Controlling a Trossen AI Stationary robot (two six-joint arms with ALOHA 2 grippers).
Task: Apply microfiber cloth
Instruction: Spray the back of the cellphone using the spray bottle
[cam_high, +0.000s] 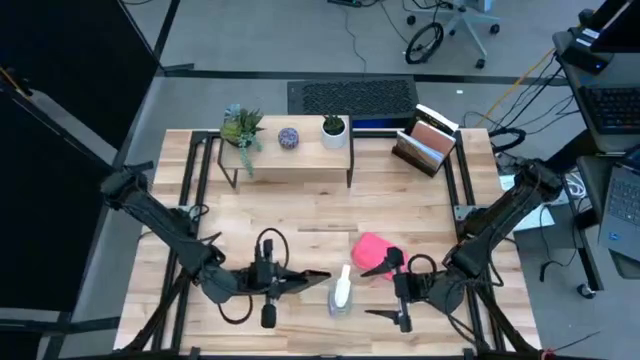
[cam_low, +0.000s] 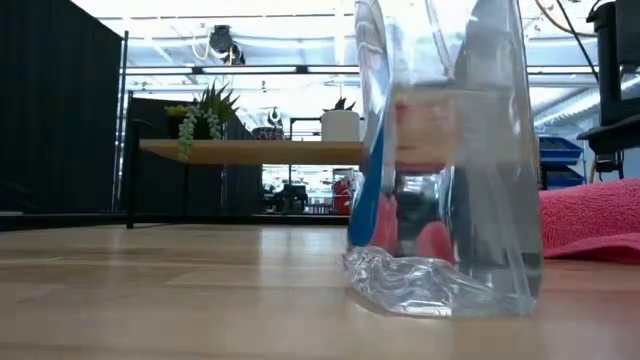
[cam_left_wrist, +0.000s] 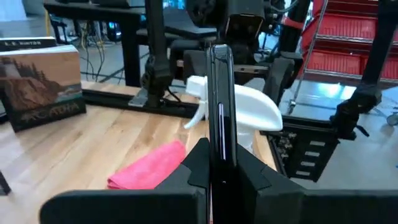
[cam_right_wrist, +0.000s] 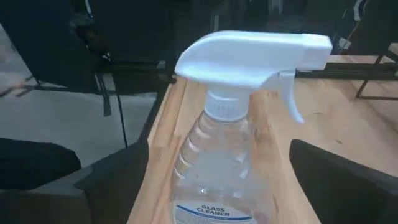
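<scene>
The bright pink microfiber cloth (cam_high: 370, 247) lies crumpled on the wooden table, right of centre; the left wrist view (cam_left_wrist: 149, 167) and the low view (cam_low: 590, 220) show it too. A clear spray bottle (cam_high: 341, 290) with a white trigger head stands upright just in front of the cloth. My left gripper (cam_high: 312, 277) is left of the bottle, shut on a black smartphone (cam_left_wrist: 221, 106). My right gripper (cam_high: 381, 292) is right of the bottle and open. Its fingers point toward the bottle (cam_right_wrist: 224, 168) without touching it. My left gripper pinches the smartphone between its two fingers (cam_left_wrist: 198, 163), one on each flat face at the phone's near end (cam_left_wrist: 221, 167). The fingers come level from the table's left. The phone is seen edge-on and sticks out past the fingertips toward the bottle.
A low wooden shelf (cam_high: 290, 155) with small potted plants stands at the table's far side. A holder with books (cam_high: 428, 143) is at the far right. Black frame rails (cam_high: 200, 170) run along the table's left and right sides. Bare wood lies between the shelf and the grippers.
</scene>
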